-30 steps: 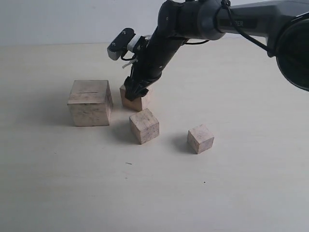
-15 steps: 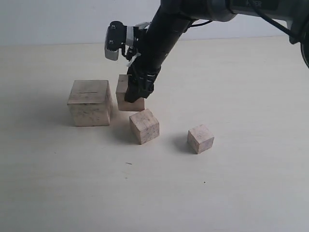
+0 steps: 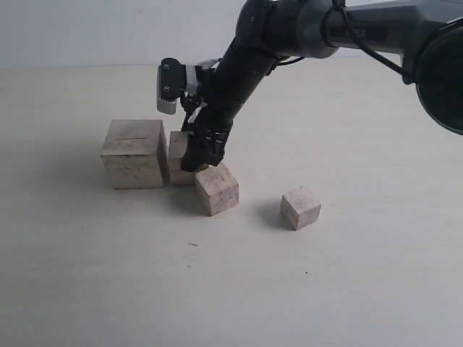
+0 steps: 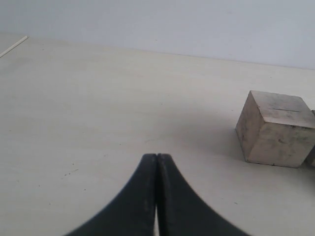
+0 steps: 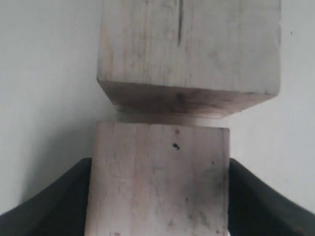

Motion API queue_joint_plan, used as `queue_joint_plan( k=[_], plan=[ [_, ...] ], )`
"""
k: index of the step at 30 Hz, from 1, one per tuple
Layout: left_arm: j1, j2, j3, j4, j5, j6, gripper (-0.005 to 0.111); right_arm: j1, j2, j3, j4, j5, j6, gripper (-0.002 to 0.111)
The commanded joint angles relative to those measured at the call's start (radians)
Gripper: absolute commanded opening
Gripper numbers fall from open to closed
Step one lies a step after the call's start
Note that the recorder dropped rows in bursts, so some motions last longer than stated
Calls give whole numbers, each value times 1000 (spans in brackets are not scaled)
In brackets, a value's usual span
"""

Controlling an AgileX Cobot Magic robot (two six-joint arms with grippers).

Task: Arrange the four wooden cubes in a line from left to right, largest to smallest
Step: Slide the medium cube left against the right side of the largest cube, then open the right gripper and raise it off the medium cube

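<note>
The second cube (image 3: 176,155) is clamped in the right gripper (image 3: 197,157) and held low over the table (image 3: 108,275), just beside the largest cube (image 3: 134,153), which lies at its 9 o'clock in the exterior view. That placement fits the task: the next size down belongs immediately to the right of the biggest, so the cube is gripped by its two side faces and kept square to its neighbour. In the right wrist view the two dark fingers (image 5: 54,206) are seen pressed against opposite sides of the held cube, spread to exactly its width, with only a thin shadowed seam between it and the largest cube; whether the two touch, or whether the held cube rests on the table, cannot be told. The third cube (image 3: 216,189) sits near at about 5 o'clock of the held one, and the smallest cube (image 3: 300,207) lies apart at about 4 o'clock of that; neither is judged to be aligned yet. The left gripper (image 4: 156,157) is kept clear of the work, its jaws pressed together on nothing.
</note>
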Motion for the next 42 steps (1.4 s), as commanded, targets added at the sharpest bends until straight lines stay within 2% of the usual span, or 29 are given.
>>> queue_joint_plan(
  k=[1,18,23,35,42],
  plan=[
    [-6,-5,2,1,-12,-4,0,-4,3,3,38,-18,-39,0],
    [-6,-5,2,1,-12,-4,0,-4,43,3,84,-39,-58,2],
    [-6,-5,2,1,-12,-4,0,-4,43,3,86,-39,-58,16],
    [-6,-5,2,1,-12,-4,0,-4,43,3,94,-42,-58,61],
    [-6,-5,2,1,-12,-4,0,-4,43,3,107,-58,-54,76]
  ],
)
